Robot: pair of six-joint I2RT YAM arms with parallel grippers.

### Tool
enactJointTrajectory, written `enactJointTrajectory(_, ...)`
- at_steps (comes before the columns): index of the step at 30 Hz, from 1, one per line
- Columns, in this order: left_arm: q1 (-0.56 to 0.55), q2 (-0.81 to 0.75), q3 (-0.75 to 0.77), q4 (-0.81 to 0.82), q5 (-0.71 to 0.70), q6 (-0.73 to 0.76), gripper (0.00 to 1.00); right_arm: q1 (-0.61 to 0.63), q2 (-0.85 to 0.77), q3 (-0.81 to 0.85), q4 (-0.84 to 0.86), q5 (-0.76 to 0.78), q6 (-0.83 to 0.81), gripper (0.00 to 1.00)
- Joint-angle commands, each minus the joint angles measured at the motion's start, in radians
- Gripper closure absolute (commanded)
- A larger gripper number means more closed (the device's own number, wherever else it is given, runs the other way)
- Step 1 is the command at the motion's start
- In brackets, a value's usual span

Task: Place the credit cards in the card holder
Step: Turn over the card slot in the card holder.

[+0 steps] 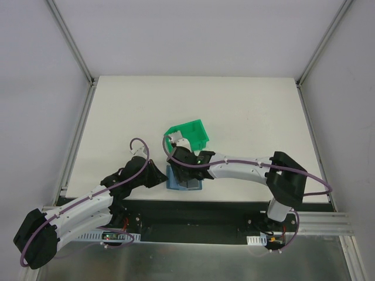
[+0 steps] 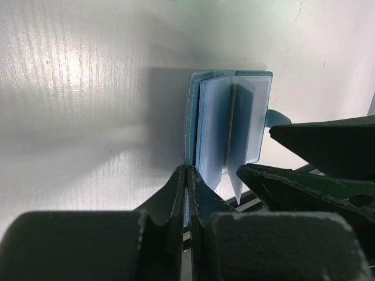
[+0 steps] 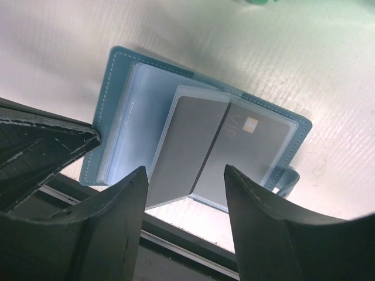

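The small teal-blue folding card holder (image 1: 177,184) lies open at the near edge of the white desk (image 1: 246,117), between my two arms. From above I see little of it, as my right arm covers most of it. The green plastic bin (image 1: 190,132) sits just beyond it on the desk.

My right wrist camera shows what the top view hides. The card holder (image 3: 135,111) is spread flat with its clear sleeves fanned up. Two thin grey cards (image 3: 184,146) sit inside the sleeves, one on each side of a fold, and the right one carries a small gold chip. My right claw (image 3: 184,170) hangs over them with its jaws wide apart, gripping nothing.

My left wrist camera gives the side-on view. The card holder (image 2: 228,123) shows pale blue leaves standing up from the cover. My left claw (image 2: 187,172) is clamped tight on the near edge of the left cover. From there the cards cannot be made out.
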Motion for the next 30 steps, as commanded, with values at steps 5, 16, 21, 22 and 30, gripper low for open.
enactJointTrajectory(5, -0.001, 0.005, -0.01, 0.011, 0.002, 0.003, 1.0, -0.003, -0.116, -0.08, -0.063, 0.073, 0.042, 0.44)
enactJointTrajectory(16, -0.002, 0.008, -0.013, 0.011, 0.0, -0.004, 1.0, -0.032, -0.169, -0.179, -0.096, 0.112, 0.082, 0.45)
enactJointTrajectory(21, -0.002, 0.006, -0.014, 0.011, 0.0, -0.004, 1.0, -0.044, -0.166, -0.16, -0.167, 0.158, 0.082, 0.45)
enactJointTrajectory(22, -0.002, 0.008, -0.014, 0.011, 0.0, -0.004, 1.0, -0.047, -0.169, -0.156, -0.172, 0.161, 0.077, 0.45)
enactJointTrajectory(30, -0.002, 0.017, -0.008, 0.011, 0.0, -0.003, 1.0, -0.072, -0.232, -0.052, -0.172, 0.172, -0.021, 0.45)
